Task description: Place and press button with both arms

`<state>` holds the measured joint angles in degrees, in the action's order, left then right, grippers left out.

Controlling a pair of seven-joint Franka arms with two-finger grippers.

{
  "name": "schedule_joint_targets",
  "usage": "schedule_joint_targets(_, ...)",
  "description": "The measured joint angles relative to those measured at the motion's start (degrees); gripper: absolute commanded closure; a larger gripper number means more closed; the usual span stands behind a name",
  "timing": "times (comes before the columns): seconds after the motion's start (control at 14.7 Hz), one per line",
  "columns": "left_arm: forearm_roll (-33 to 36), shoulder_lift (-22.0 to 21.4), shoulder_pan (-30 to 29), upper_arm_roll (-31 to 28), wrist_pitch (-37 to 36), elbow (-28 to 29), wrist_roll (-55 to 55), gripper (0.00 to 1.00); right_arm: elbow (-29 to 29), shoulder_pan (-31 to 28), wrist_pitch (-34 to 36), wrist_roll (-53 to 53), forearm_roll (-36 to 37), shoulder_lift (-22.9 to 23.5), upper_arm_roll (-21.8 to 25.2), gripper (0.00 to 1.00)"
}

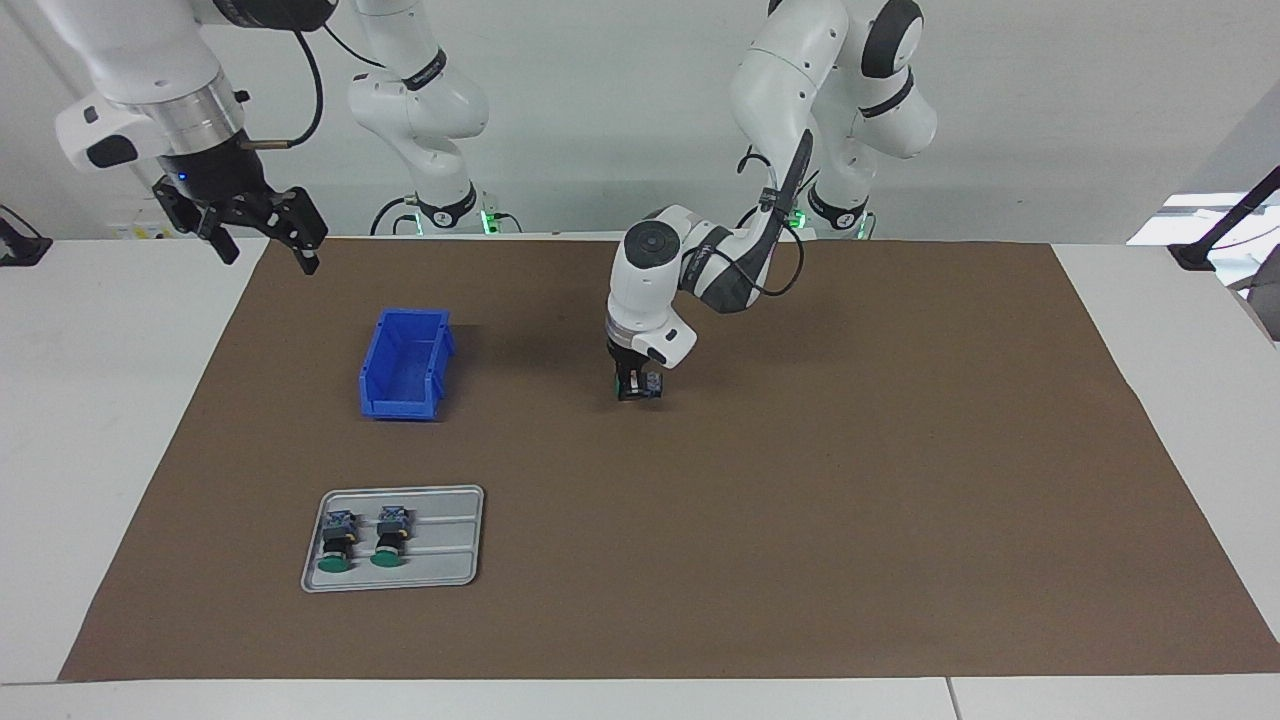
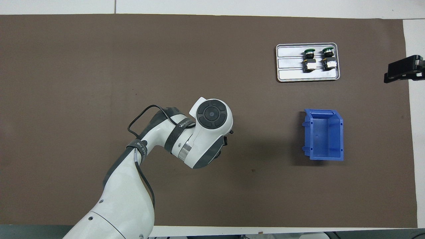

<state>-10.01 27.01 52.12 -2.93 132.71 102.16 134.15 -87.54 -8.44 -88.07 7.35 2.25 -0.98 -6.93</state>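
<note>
Brown mat, centre frame: left gripper clamps the button at the surface. Watch for tipping on release. Right gripper, upper left, moves, fingers apart.

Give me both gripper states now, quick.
Left gripper: down at the mat mid-table, closed on a button.
Right gripper: open, empty, raised over the table's edge, moving.

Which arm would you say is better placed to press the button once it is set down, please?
The right, probably. The left hand is down at mid-mat around the button, so it is occupied. The right hand hangs open and free above the mat's corner near the bin, though it must travel over.
</note>
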Motion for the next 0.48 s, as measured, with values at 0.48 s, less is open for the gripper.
schedule_joint_targets(0.48, -0.01, -3.39, -1.95, -1.2, -0.46, -2.1, 0.0, 1.0, -1.93, 0.07, 2.07, -0.09, 0.0, -2.03, -0.7, 0.01)
